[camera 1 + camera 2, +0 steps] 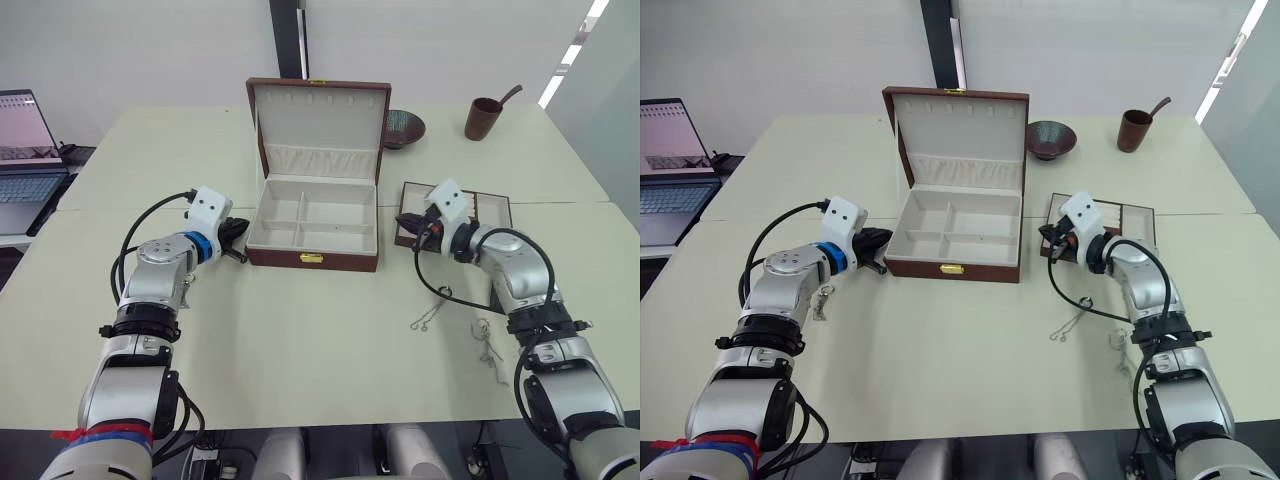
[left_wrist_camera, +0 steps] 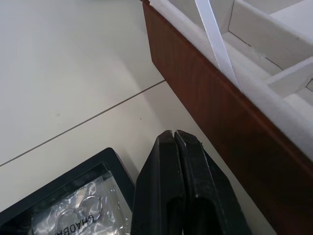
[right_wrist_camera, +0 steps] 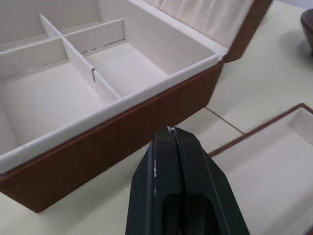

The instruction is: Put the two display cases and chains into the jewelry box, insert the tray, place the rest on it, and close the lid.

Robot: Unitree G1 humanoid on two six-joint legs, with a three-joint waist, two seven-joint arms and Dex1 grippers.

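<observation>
The brown jewelry box (image 1: 312, 258) stands open at the table's middle, lid upright, its cream compartments empty. My left gripper (image 2: 173, 133) is shut on nothing, close to the box's left wall (image 2: 220, 117). It hovers just past a black-framed display case (image 2: 73, 205) with rings under clear film. My right gripper (image 3: 170, 129) is also shut and empty, between the box's right front corner and the brown, cream-lined tray (image 1: 492, 208). Two thin chains (image 1: 430, 317) (image 1: 487, 342) lie on the table by my right forearm. Another small chain (image 1: 821, 300) lies by my left forearm.
A dark bowl (image 1: 403, 127) and a brown cup with a spoon (image 1: 484, 117) stand at the back right. A laptop (image 1: 25, 150) sits on a side desk at the far left. Open tabletop stretches in front of the box.
</observation>
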